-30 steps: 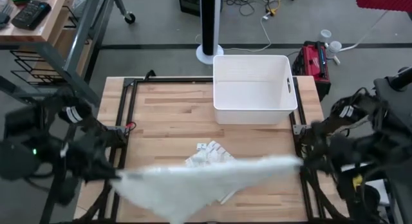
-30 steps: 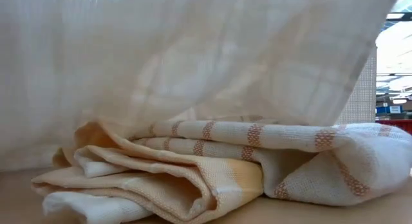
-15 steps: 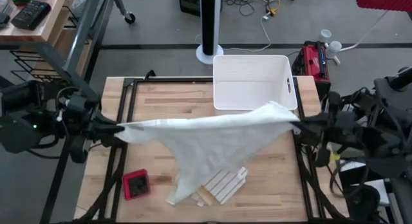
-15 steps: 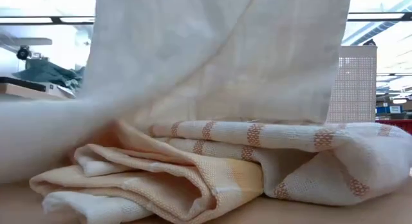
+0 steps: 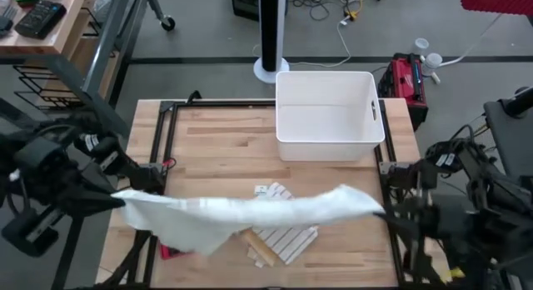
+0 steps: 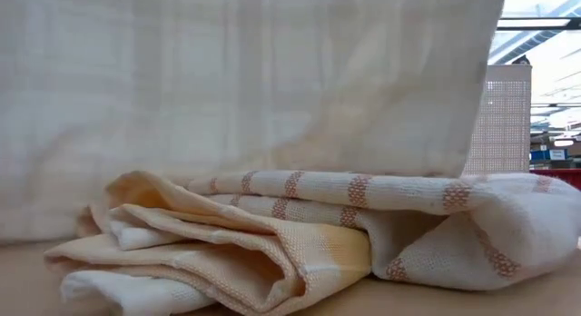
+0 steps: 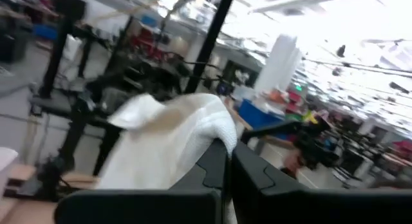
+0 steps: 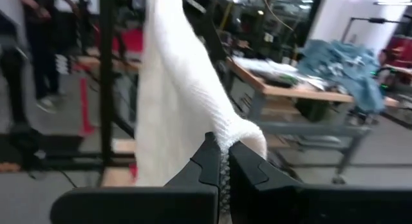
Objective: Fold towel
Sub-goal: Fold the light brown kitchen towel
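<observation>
A white towel (image 5: pixel 250 211) is stretched in the air across the near half of the table, between my two grippers. My left gripper (image 5: pixel 125 197) is shut on its left end and my right gripper (image 5: pixel 385 212) on its right end. A loose part of the towel (image 5: pixel 191 236) hangs lower near the left end. In the low view the towel (image 6: pixel 254 80) hangs like a curtain behind a pile of folded striped towels (image 6: pixel 300 234). That pile (image 5: pixel 287 238) lies on the table under the held towel. My left gripper pinches the towel's left end (image 7: pixel 215 130) between its two shut fingers, which point about level from the table's left side. The cloth bunches over the fingertips; one layer or several, I cannot tell. The towel is lifted clear, running away toward the other gripper. My right gripper pinches the towel's right end (image 8: pixel 228 137) between its two shut fingers, level, from the table's right side. The cloth bunches at the fingertips and runs away from them as a broad band. The upper edge between the two grippers looks drawn fairly taut.
A white bin (image 5: pixel 329 115) stands at the table's far side, right of the middle. A red thing (image 5: pixel 166 251) peeks out under the towel's hanging part near the front left. Black frame rails (image 5: pixel 162 140) run along the table's sides.
Both grippers swung with the towel toward the far edge and then back toward the near edge, turning their wrists. The towel stayed stretched between them. Its hanging middle, which drooped to the pile, has flapped up and now hangs near the left end.
</observation>
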{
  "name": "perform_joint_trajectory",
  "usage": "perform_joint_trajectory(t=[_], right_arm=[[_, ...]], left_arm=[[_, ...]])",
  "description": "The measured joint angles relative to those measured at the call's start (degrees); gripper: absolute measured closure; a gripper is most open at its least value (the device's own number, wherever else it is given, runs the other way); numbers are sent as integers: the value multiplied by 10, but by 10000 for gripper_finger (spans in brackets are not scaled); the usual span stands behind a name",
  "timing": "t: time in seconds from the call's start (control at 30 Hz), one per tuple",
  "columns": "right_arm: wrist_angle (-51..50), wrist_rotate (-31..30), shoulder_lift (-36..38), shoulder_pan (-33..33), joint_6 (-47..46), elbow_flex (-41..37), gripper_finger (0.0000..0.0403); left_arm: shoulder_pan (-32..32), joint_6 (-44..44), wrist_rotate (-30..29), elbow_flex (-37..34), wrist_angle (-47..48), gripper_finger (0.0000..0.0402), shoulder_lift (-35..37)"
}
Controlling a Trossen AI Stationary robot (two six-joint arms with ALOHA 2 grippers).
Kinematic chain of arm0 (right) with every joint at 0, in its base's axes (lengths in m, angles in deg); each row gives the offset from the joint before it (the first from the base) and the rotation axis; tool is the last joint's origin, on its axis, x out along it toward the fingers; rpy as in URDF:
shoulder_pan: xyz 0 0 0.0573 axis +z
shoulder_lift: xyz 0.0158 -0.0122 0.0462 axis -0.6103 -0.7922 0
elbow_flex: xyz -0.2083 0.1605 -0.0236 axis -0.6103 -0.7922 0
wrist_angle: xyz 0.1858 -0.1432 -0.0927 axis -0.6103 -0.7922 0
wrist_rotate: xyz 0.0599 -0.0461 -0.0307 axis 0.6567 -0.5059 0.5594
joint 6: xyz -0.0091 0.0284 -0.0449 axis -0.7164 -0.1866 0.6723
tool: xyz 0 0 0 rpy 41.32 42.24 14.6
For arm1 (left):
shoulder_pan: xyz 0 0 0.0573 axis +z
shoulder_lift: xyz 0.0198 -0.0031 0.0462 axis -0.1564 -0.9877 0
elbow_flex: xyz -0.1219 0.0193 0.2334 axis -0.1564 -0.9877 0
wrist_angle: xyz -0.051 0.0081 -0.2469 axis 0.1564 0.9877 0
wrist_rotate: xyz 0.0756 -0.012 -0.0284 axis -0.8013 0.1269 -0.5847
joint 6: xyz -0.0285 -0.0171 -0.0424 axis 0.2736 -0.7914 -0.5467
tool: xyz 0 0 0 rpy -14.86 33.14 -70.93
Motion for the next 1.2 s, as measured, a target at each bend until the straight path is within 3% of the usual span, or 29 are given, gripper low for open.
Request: perform_joint_trajectory(t=[0.13,0.23,0.37,0.43,0.5,0.6,0.67,0.77,0.8,0.87,0.9,0.97,1.2], right_arm=[[177,-1,-16,25,132,0,403],[351,-26,-24,49,296,0,403],[650,-114,-29,71,591,1,403],[729,-114,-26,71,666,2,403],[729,-105,-18,70,671,2,403],[692,-128,-12,62,655,1,403],[638,-138,-13,51,632,1,403],[518,-138,-21,35,551,-2,403],[475,-137,-23,30,517,-2,403],[399,-136,-24,18,455,-3,403],[372,-136,-24,11,432,-2,403],[333,-137,-23,2,400,-2,403],[305,-137,-22,-16,432,-2,403]], left_arm=[[-7,38,-23,0,-40,401,-17],[-10,84,-23,-1,-80,401,-22],[-13,213,-28,-1,-201,401,-26],[-13,299,-28,-1,-282,401,-27],[-13,374,-29,-1,-345,401,-25],[-13,424,-75,0,-354,401,-16],[-13,428,-150,0,-319,401,-13],[-14,395,-326,-4,-245,401,-13],[-12,376,-353,-6,-212,401,-14],[-4,320,-333,-10,-126,401,-14],[-3,288,-316,-10,-120,401,-15],[-4,270,-341,-10,-120,401,-17],[-16,269,-358,-9,-104,401,-11]])
